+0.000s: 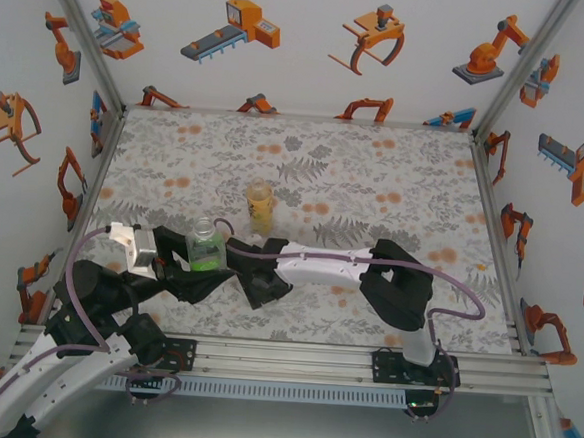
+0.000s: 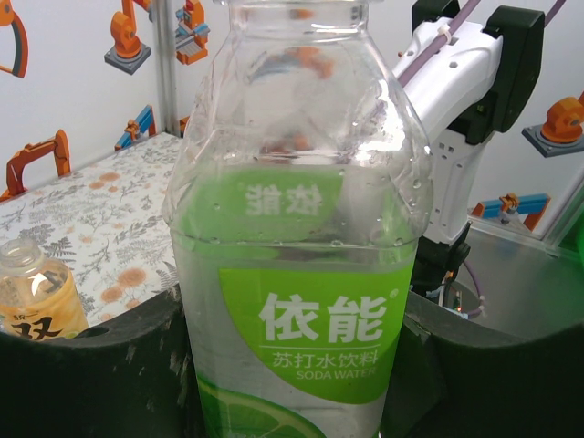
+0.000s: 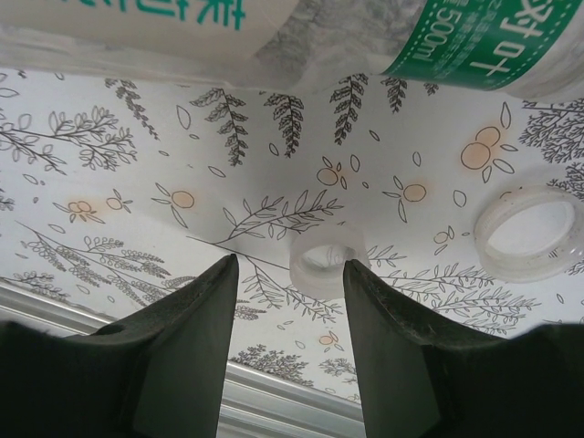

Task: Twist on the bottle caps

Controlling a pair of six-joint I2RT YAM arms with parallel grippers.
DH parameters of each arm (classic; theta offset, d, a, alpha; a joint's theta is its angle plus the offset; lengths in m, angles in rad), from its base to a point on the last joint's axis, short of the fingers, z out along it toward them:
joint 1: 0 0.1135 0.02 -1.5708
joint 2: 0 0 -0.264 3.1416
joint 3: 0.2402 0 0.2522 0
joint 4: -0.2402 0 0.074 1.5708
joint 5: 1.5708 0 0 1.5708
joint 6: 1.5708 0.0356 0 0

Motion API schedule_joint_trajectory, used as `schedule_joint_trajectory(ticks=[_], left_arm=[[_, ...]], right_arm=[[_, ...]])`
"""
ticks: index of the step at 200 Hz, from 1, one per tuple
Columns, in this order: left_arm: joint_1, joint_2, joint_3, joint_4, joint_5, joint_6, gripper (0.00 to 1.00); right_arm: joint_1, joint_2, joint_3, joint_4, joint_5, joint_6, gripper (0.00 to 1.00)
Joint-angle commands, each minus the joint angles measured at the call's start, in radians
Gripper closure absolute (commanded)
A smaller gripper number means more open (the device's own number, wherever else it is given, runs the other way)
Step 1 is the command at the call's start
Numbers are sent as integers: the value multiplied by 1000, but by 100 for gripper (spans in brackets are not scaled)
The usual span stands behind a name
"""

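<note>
Top camera looks down; close wrist cameras share the table [image 1: 375, 185].

Green-labelled clear bottle [image 2: 315, 338], amber bottle [image 1: 261, 205], white cap [image 3: 326, 265], grey-fern, orange-blossom tablecloth [image 1: 375, 175], black fingers [image 3: 192, 356]

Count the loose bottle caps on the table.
2. One cap lies on the table between the fingertips of the open right claw; the second cap lies further right in that wrist view. Others may be hidden.

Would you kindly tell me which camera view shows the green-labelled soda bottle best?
Left wrist: the green-labelled soda bottle sits close up, label legible, gripped in the left pincer. Top external shows the bottle whole but small, upright between the arms.
</note>
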Motion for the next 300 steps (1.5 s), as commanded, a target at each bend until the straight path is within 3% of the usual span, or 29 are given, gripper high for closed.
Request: schedule_joint_trajectory(ticks=[1, 89, 300], left_arm=[[4, -1, -4, 42, 10, -16, 100], [3, 2, -4, 47, 13, -16, 100], [4, 7, -15, 62, 12, -22, 100]], right_arm=[[8, 12, 29, -36, 6, -12, 52], [11, -45, 46, -67, 57, -17, 52], [13, 41, 64, -97, 76, -34, 52]])
